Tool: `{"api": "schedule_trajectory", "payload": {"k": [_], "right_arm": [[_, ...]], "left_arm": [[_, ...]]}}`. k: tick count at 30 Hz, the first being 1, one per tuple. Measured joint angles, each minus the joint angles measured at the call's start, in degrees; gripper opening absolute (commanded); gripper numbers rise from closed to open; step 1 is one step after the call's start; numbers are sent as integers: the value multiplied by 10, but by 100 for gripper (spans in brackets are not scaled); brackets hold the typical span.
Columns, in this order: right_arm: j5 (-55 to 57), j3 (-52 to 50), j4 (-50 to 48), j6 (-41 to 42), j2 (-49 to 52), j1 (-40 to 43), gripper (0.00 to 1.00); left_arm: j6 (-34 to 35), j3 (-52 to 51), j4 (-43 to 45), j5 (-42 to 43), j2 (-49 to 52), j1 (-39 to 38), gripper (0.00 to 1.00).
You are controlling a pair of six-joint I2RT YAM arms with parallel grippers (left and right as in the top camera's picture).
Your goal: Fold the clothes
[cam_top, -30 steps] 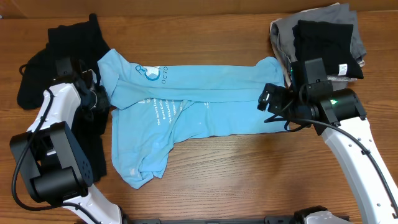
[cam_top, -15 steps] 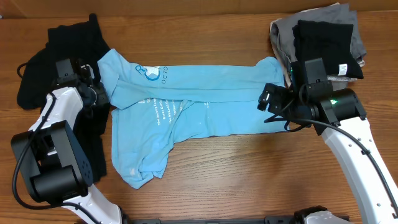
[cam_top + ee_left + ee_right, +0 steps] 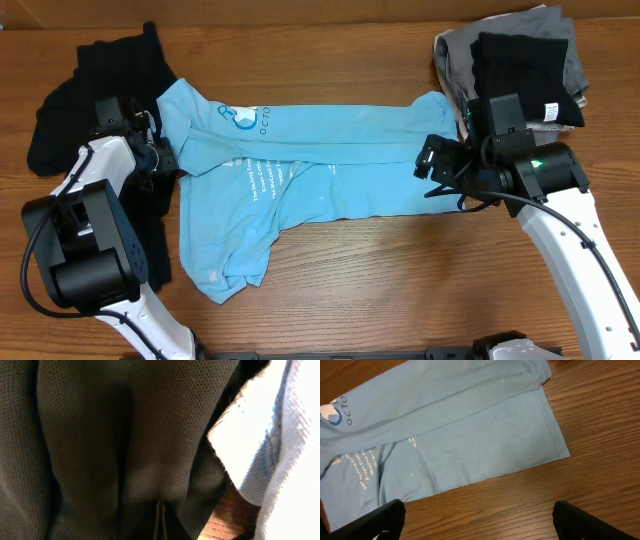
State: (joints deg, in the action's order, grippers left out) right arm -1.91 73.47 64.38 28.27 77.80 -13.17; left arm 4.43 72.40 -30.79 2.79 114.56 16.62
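The left arm [image 3: 95, 165] has moved only slightly, jaws shut at the black garment [image 3: 60, 130] beside the T-shirt [image 3: 330, 150], while the right arm [image 3: 540, 175] keeps its jaws wide, so no further fold is made yet.

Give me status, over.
Left claw shut, at black garment. Right claw open above light blue T-shirt, partly folded. Black garment crowds shirt's left edge.

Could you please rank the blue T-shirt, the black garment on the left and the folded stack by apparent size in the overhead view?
1. Blue T-shirt
2. Black garment, partly hidden by the left arm
3. Folded stack
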Motion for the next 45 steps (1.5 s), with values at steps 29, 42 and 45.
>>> {"api": "schedule_trajectory", "payload": {"k": [29, 42, 45], "right_arm": [[0, 3, 3, 0, 0, 0, 100], [-1, 103, 67, 6, -39, 0, 100], [-2, 103, 82, 13, -75, 0, 100]], "left_arm": [[51, 212, -217, 60, 76, 115, 64], [37, 771, -611, 82, 78, 98, 70], [30, 869, -655, 84, 76, 76, 74]]}}
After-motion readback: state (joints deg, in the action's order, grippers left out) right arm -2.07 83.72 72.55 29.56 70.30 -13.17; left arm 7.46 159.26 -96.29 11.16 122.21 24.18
